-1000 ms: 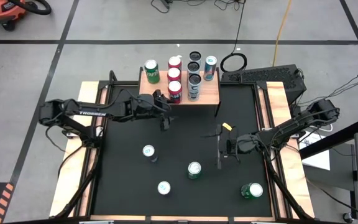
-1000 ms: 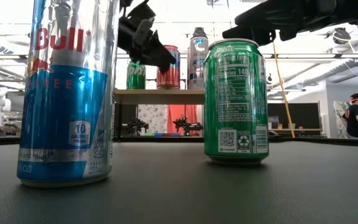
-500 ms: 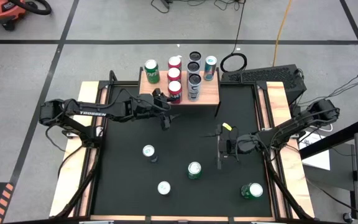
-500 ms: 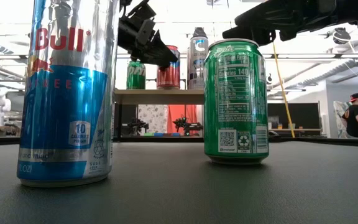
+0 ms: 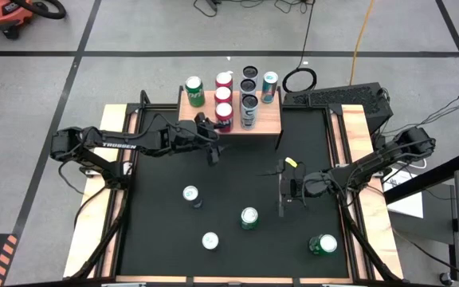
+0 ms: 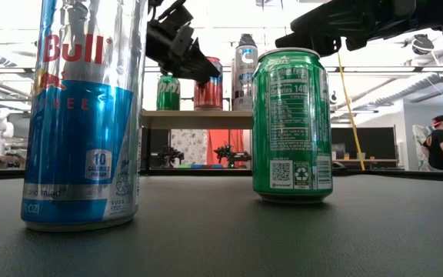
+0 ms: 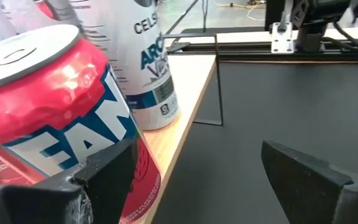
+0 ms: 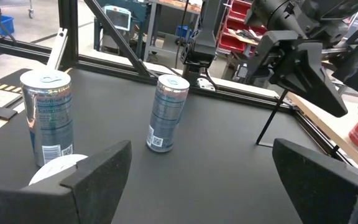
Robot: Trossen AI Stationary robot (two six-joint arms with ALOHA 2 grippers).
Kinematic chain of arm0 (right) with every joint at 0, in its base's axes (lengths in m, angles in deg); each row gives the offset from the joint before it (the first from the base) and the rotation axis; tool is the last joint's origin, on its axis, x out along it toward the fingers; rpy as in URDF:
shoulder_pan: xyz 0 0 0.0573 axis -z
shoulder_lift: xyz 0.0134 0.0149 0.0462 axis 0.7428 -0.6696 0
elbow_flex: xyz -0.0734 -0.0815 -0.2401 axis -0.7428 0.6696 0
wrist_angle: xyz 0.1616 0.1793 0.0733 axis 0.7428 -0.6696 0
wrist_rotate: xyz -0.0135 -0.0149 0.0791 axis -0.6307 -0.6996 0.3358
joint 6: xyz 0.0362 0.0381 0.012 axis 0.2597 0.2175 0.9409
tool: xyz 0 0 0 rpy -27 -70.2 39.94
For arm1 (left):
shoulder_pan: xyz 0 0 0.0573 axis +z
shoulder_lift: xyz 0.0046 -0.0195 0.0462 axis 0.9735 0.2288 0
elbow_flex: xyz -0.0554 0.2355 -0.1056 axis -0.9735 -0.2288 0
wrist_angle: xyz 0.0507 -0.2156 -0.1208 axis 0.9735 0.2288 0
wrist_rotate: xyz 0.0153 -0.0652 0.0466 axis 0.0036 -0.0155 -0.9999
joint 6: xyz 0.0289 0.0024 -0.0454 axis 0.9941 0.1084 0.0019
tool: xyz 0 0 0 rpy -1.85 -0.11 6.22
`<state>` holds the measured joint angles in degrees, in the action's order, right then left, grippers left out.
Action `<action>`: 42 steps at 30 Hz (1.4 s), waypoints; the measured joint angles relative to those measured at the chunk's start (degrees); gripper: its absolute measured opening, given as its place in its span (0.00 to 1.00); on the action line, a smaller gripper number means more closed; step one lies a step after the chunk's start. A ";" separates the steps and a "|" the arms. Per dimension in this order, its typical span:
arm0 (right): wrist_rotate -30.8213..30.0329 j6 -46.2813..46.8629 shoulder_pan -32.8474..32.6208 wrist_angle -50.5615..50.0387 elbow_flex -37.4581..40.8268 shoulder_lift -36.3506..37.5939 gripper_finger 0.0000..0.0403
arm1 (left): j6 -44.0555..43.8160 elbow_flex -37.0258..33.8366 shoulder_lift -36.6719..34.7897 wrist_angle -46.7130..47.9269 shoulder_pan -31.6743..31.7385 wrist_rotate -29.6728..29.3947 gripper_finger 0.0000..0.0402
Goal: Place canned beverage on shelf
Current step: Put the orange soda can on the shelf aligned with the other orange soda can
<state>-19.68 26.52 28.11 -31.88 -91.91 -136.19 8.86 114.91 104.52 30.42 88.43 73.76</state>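
Observation:
The shelf (image 5: 265, 119) stands at the table's far edge and bears several upright cans. Nearest its front edge is a dented red can (image 5: 224, 113), also in the left wrist view (image 7: 48, 106), with a white can (image 7: 142, 68) beside it. My left gripper (image 5: 211, 137) hovers open just in front of the shelf, level with the cans. Its far finger (image 7: 107, 177) is by the red can, and the shelf's wooden edge, the white can and black table show between its fingers. My right gripper (image 5: 281, 191) hangs open over the table's middle right with nothing in it. My left gripper's far finger stands right in front of the red can's lower wall (image 7: 145, 168). I cannot tell whether it touches the can. The can stands upright on the shelf's front edge, outside the gap between the fingers.
Loose cans stand on the black table: one silver-topped (image 5: 190, 194), a green one (image 5: 249, 217), another near the front edge (image 5: 209, 240), and a green one at the front right (image 5: 323, 244). A tall blue-and-silver can (image 6: 87, 115) fills the low view's left.

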 joint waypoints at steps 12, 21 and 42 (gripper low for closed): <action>0.00 0.06 0.00 0.00 0.00 0.00 0.92 | -1.33 0.00 0.00 -0.42 0.37 3.48 0.85; 0.02 0.02 0.00 0.09 0.00 0.00 0.92 | -1.61 0.09 1.13 -2.08 0.80 6.56 0.85; 0.02 0.04 0.00 0.15 0.00 0.00 0.92 | -1.15 0.09 1.81 -2.22 1.96 3.75 0.63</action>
<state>-19.66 26.57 28.11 -31.73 -91.91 -136.19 7.71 115.00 106.34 28.19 90.39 77.51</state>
